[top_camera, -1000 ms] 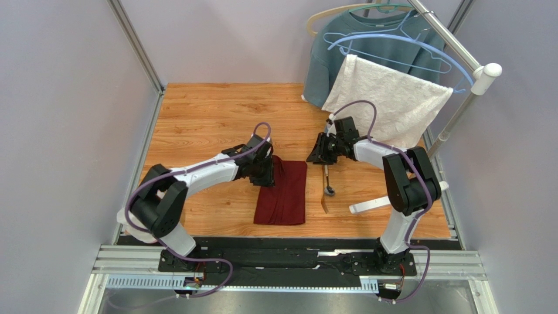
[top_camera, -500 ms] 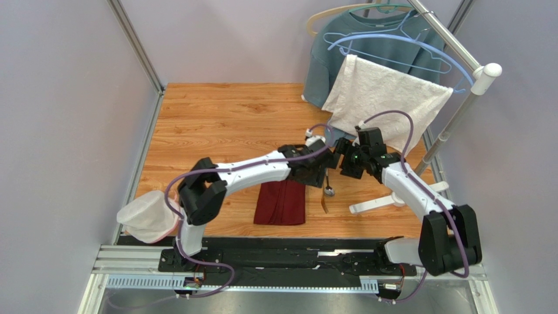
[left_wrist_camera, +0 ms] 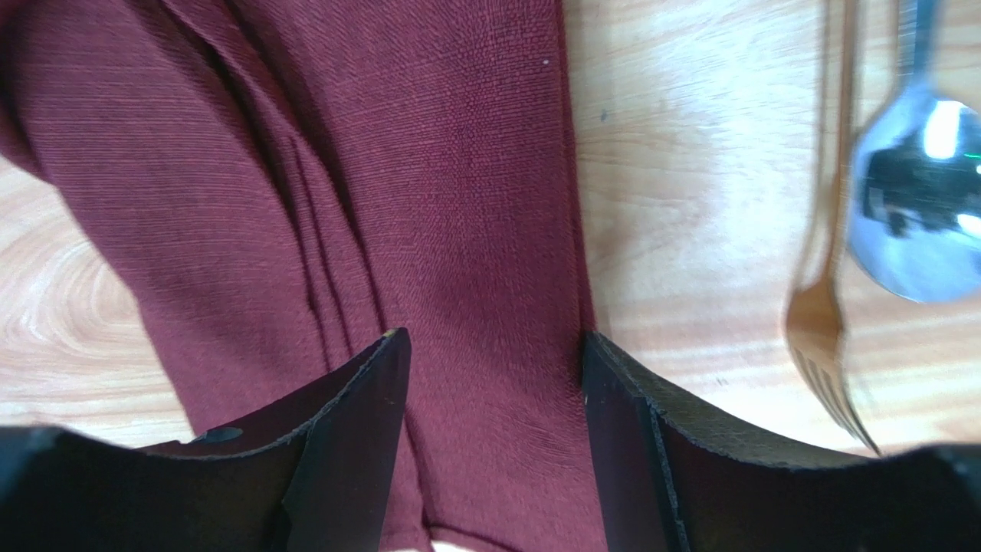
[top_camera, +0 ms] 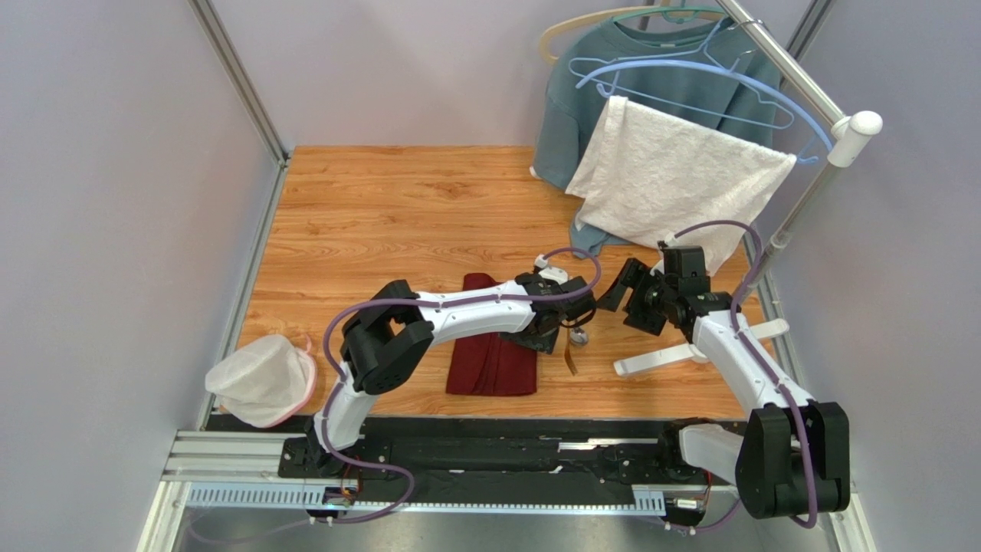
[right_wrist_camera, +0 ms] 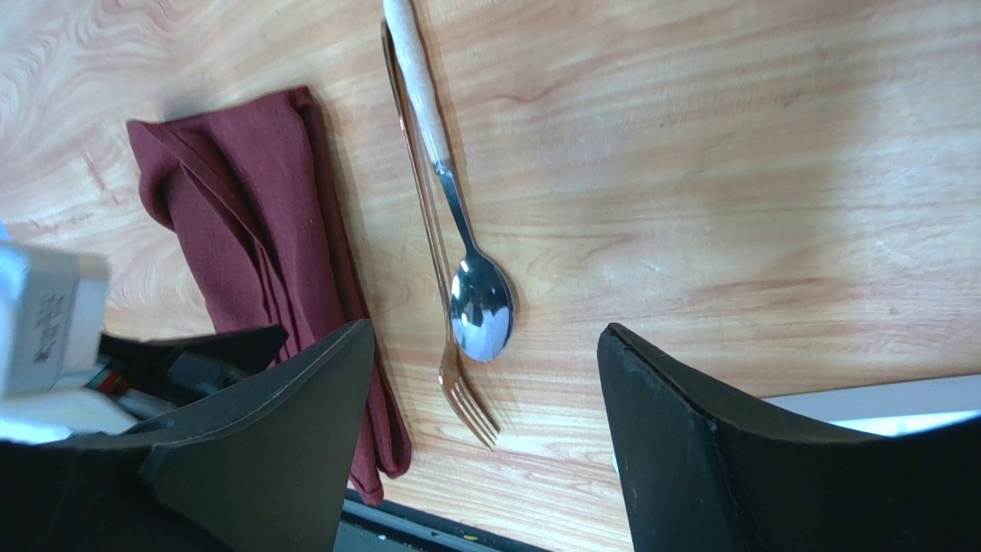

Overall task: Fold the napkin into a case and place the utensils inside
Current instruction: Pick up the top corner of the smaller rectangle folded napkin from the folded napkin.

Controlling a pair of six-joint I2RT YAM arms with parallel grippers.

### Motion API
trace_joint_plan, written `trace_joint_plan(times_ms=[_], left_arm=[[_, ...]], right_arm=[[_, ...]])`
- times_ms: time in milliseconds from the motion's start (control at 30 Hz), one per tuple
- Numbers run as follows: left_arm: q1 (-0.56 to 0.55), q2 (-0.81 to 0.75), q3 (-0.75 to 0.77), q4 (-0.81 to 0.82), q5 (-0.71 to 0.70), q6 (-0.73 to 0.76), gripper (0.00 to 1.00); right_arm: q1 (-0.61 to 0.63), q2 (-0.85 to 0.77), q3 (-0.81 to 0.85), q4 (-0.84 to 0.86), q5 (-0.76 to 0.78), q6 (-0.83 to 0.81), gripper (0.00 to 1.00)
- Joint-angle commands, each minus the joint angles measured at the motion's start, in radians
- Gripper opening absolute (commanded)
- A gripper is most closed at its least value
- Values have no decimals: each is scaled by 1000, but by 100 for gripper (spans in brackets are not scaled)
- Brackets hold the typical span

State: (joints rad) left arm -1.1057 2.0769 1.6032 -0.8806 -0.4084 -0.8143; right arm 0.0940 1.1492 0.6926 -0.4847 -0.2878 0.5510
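Left to right. My left hand (left_wrist_camera: 493,345) is spread, jaws apart and pinching nothing, poised over the right edge of the napkin (left_wrist_camera: 438,173). The napkin lies directly beneath this hand as a narrow oblong of maroon cloth with a fine, matte weave and soft lengthwise pleats. Just right of the hand, on the wood-grain counter (top_camera: 380,219), lies the fork (left_wrist_camera: 820,322), thin and golden with slim tines. Beside it is the spoon (left_wrist_camera: 915,219), with a mirror-bright steel bowl and a pale handle. Whether their shafts touch I cannot tell.

My right hand (right_wrist_camera: 486,331) is also spread and holds nothing. It hangs above both utensils, which lie between its jaws, with the napkin off to its left.

Step, as I judge it: the folding looks largely complete and loading has not yet begun. The next move calls for the left hand to lift or pin the napkin's edge to open a pocket. The right hand must then pinch two thin, slippery pieces lying flat on the counter.
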Motion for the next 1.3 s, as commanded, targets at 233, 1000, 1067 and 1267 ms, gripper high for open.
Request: trace_joint_plan(times_ms=[233, 1000, 1067, 1267], left_arm=[[-45, 17, 66, -49, -42, -69, 72], [-62, 66, 26, -46, -40, -48, 0], [-57, -7, -23, -21, -20, -32, 0], [-16, -213, -211, 159, 127, -19, 0]], right_arm=[[12, 46, -35, 104, -77, -23, 73], [66, 142, 4, 186, -128, 20, 73], [66, 173, 27, 208, -148, 26, 75], [85, 253, 54, 354, -251, 125, 74]])
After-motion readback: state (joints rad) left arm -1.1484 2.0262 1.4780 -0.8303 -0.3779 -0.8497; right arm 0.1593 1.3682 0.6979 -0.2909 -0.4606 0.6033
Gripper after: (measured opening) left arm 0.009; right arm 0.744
